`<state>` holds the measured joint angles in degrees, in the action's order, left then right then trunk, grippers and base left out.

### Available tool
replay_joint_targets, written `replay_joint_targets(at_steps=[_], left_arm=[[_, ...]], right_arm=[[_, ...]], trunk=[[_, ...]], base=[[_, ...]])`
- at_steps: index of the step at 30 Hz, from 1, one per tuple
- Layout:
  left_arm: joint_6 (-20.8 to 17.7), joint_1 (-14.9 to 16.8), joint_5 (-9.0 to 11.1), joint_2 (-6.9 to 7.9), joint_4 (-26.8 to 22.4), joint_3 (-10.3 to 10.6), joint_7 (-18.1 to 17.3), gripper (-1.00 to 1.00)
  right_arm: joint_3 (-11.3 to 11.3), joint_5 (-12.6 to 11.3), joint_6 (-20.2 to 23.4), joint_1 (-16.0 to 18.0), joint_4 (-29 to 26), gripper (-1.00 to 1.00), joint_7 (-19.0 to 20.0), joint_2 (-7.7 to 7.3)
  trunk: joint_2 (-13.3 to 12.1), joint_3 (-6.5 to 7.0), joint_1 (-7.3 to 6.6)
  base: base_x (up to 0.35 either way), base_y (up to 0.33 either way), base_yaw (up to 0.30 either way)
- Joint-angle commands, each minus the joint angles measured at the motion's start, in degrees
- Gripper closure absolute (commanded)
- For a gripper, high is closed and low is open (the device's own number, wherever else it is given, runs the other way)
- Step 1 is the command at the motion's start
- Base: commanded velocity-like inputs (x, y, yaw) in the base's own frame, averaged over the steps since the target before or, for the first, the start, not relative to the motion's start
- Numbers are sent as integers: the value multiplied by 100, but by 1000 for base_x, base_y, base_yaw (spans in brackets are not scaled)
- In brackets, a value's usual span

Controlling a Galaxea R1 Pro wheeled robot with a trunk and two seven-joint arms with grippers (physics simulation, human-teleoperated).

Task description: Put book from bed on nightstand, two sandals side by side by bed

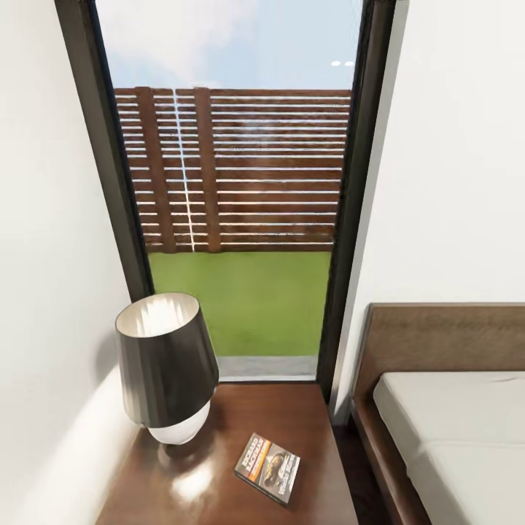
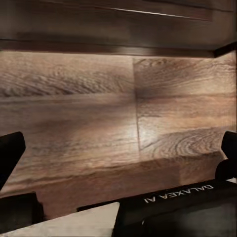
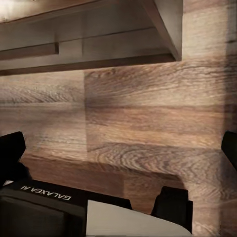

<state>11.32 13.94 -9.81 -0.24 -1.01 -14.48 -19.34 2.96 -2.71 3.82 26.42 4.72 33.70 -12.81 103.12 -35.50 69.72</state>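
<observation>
Book (image 1: 268,467) lies flat on the nightstand (image 1: 306,415), beside the lamp (image 1: 166,364), so it is already placed. It looks thin, light and a little bendable; I would grasp it by one edge. Both wrist views show wood floor (image 2: 98,113) between wide-apart, empty fingers (image 2: 10,153).

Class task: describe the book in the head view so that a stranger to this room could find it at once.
Start at the tall black-framed window; below it stands a glossy dark wooden nightstand, left of the bed. On its top, right of the black-shaded lamp, the book lies flat: the only thin thing there, dark-covered with an orange band.
</observation>
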Motion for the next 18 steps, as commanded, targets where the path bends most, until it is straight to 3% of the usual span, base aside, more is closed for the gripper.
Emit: replay_joint_targets(at_steps=[1, 3, 7, 18], left_arm=[[19, -108, -78, -1, 2, -55, 27, -100], [24, -349, -205, -2, 4, -55, 83, -100], [33, -487, -282, -2, -1, -61, 108, -100], [46, -524, -303, -2, -10, -70, 114, -100]], right_arm=[[29, -27, 46, 6, 14, -100, 19, 14], [29, -28, 51, -160, 11, -100, 15, 35], [28, -34, -7, -537, -2, -100, 8, 40], [29, -40, -30, -645, -6, -100, 13, 42]], trunk=[[-39, 13, -23], [-119, 49, -67], [-159, 67, -89], [-159, 67, -89]], base=[[0, 0, 0], [0, 0, 0], [0, 0, 0], [0, 0, 0]])
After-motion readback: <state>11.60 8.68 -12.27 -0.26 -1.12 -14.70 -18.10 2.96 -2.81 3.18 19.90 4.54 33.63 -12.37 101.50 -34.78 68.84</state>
